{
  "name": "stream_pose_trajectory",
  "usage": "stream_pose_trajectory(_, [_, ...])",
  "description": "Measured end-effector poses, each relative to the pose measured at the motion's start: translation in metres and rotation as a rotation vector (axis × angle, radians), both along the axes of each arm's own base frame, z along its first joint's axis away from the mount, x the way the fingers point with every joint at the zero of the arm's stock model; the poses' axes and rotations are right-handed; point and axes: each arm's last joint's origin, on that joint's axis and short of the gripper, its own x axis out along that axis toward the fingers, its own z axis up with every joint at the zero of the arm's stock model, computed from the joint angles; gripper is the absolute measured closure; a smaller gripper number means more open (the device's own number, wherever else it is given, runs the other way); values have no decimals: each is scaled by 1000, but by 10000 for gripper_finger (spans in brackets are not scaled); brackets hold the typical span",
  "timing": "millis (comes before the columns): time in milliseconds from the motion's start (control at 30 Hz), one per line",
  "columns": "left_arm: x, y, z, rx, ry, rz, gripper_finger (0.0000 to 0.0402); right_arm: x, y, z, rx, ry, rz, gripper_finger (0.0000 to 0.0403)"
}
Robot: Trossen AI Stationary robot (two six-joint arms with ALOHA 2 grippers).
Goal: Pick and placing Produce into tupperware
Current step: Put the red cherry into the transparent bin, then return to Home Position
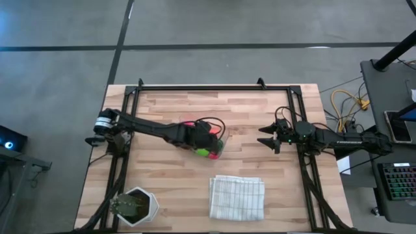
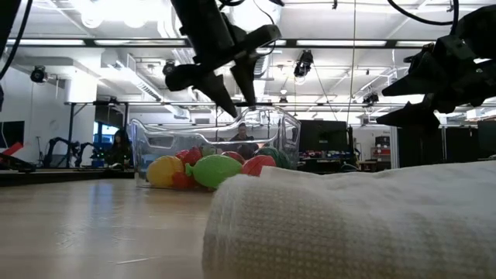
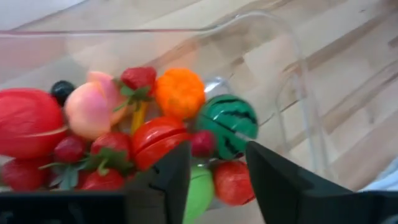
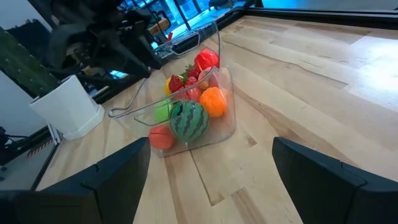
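Pale wooden tabletop (image 1: 169, 169) carries my tupperware (image 4: 214, 134) near its middle, already heaped with produce (image 3: 124, 137). My left tool (image 3: 214, 177) hovers over it, fingers parted narrowly and holding nothing; my right tool (image 4: 208, 171) waits wide apart, well aside. These toys look light, hard and slippery, so I'd pinch round ones across their middle.

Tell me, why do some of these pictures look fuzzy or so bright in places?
In the low view, the folded white cloth sits nearest the camera and looks soft, and ceiling lights glare behind the tupperware. In the left wrist view, the produce is slightly blurred, and the clear wall catches pale reflections. The high view is evenly lit.
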Motion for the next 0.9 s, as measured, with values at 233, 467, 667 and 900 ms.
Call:
stream_pose_trajectory(233, [7,8,3,-43,-72,6,161,0,0,0,0,0,0,74])
stream_pose_trajectory(467, [11,7,15,-107,-162,18,115,0,0,0,0,0,0,74])
stream_pose_trajectory(667, [9,-20,52,-237,-361,-225,114,0,0,0,0,0,0,74])
stream_pose_trajectory(900, [-30,-29,84,-62,-438,-252,114,0,0,0,0,0,0,74])
